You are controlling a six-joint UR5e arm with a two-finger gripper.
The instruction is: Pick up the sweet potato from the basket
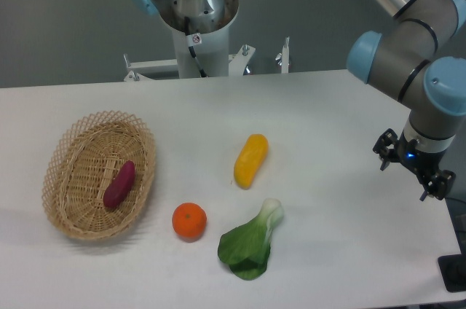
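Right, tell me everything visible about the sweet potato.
The sweet potato is a small reddish-purple tuber, smooth-skinned, with tapered ends. It lies flat on the floor of the woven basket, slanted with its upper end toward the right. Nothing but the basket touches it; the gripper is far off at the table's right edge.

A white desk fills most of the view, its top matte and evenly lit, with only soft shadows. Its far edge runs across the picture just below a plain grey-green wall, which is bare and slightly darker toward the top. Behind the far edge, near the middle, stands a white metal bracket with bolts and short upright posts. At the near right corner, a dark object sits off the desk's edge, too cropped to identify.
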